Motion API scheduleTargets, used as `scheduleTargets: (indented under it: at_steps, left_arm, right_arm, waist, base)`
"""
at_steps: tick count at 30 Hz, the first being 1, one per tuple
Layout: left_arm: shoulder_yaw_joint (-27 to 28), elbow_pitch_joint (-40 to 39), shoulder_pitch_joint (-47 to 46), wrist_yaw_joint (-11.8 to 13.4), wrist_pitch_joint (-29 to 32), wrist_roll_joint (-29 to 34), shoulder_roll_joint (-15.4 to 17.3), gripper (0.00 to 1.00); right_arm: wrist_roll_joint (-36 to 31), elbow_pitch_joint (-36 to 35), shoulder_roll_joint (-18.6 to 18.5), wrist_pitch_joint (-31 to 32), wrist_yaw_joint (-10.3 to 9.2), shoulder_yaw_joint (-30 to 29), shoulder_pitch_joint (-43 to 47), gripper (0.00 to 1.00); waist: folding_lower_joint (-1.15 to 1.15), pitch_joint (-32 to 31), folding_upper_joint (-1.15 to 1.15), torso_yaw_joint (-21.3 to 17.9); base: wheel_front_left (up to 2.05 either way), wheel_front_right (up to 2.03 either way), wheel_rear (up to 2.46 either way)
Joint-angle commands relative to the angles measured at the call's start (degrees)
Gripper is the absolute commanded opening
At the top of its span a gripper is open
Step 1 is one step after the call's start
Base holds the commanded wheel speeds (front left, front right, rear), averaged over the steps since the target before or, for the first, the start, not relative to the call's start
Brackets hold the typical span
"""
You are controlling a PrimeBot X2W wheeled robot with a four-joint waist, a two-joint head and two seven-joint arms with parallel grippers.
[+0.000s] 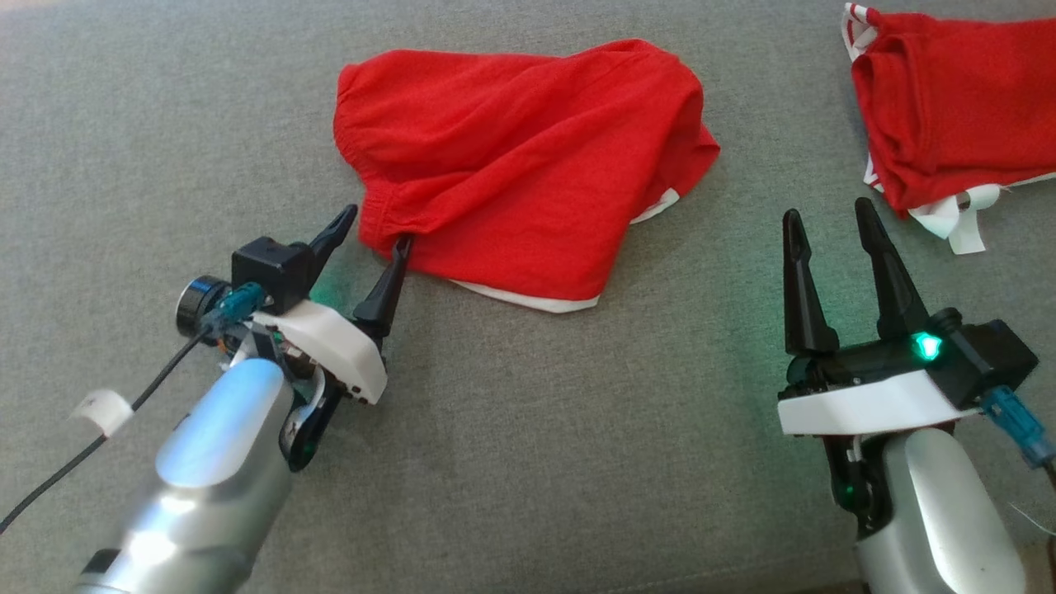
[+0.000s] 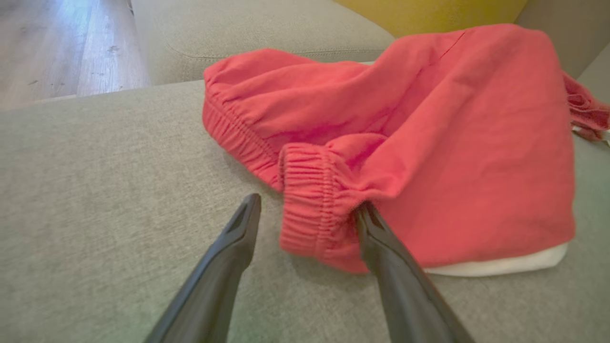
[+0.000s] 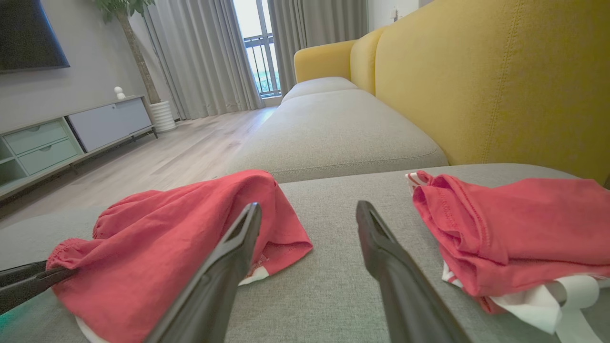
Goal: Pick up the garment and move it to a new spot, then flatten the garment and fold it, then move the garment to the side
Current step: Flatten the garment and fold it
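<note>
- Reaching in from the lower left, the left gripper (image 1: 377, 228) is standing wide open, its two fingers (image 2: 379, 238) straddling the gathered waistband corner of the red garment (image 1: 520, 165).
- One finger is pressing right up against the elastic, its tip disappearing into a fold of cloth. The other is lying over the bare grey cushion (image 1: 528, 462), just clear of the fabric.
- Nothing is being pinched here: the jaws are gaping on either side of the band, not clamping it.
- The right gripper (image 1: 827, 210) is spread wide too, holding nothing and pointing at bare cushion between the two red heaps.
- The garment is lying rumpled in the middle of the cushion, with white trim peeking out along its near edge.
- A second red garment (image 1: 949, 107) is sitting well apart at the upper right, its far side being cut off by the frame edge.
- Whether that tucked fingertip is going under the cloth or only resting against it is hard to make out.
</note>
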Motion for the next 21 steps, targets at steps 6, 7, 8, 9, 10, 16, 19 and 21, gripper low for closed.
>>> scheduleTargets:
  at_steps: [6,7,8,9,10,16,19,21]
  left_arm:
    - [-2.1,-0.7,-3.0,-0.3,-0.2,-0.7,0.5,0.0]
    - [-2.8,-1.2,-3.3,-0.4,-0.7,-0.9,0.7,0.0]
    - [-4.0,-2.3,-3.6,-0.4,-1.4,-1.0,0.8,0.0]
    - [-5.6,-4.0,-4.0,-0.4,-2.3,-1.4,1.0,0.0]
    - [-6.7,-5.7,-4.6,-0.4,-3.4,-2.0,1.4,0.0]
    - [-9.2,-12.7,-11.7,-0.4,-5.6,-2.5,3.6,0.0]
    - [-11.3,-14.7,-16.9,-0.4,-2.6,-3.1,3.6,0.0]
    - [-12.7,-15.6,-22.7,-0.4,0.8,-4.7,3.0,0.0]
  right_arm:
    - [0.6,-1.5,-0.1,-0.6,-0.04,1.9,-1.2,1.0]
    - [0.6,-1.5,-0.1,-0.6,-0.04,2.1,-1.2,1.0]
    - [0.7,-1.4,-0.1,-0.6,-0.04,2.2,-1.3,1.0]
    - [0.8,-1.4,-0.1,-0.6,-0.04,2.3,-1.4,1.0]
    - [1.0,-1.4,-0.1,-0.6,-0.04,2.3,-1.4,1.0]
    - [2.0,-1.0,-0.1,-0.6,-0.04,2.3,-1.5,1.0]
    - [3.0,-1.0,-0.1,-0.6,-0.04,2.6,-1.6,1.0]
    - [4.1,-0.9,-0.1,-0.6,-0.04,3.3,-2.2,1.0]
  waist:
    - [-0.01,-1.0,0.0,-0.4]
    - [-0.01,-1.3,0.0,-0.5]
    - [-0.01,-1.5,0.0,-0.6]
    - [-0.01,-1.8,0.0,-0.8]
    - [-0.01,-2.1,0.0,-0.9]
    - [-0.01,-3.4,0.0,-1.8]
    - [-0.01,-4.1,0.0,-2.7]
    - [-0.01,-4.7,0.0,-4.0]
  base:
    - [0.0,0.0,0.0]
    - [0.0,0.0,0.0]
    - [0.0,0.0,0.0]
    - [0.0,0.0,0.0]
    - [0.0,0.0,0.0]
    - [0.0,0.0,0.0]
    - [0.0,0.0,0.0]
    - [0.0,0.0,0.0]
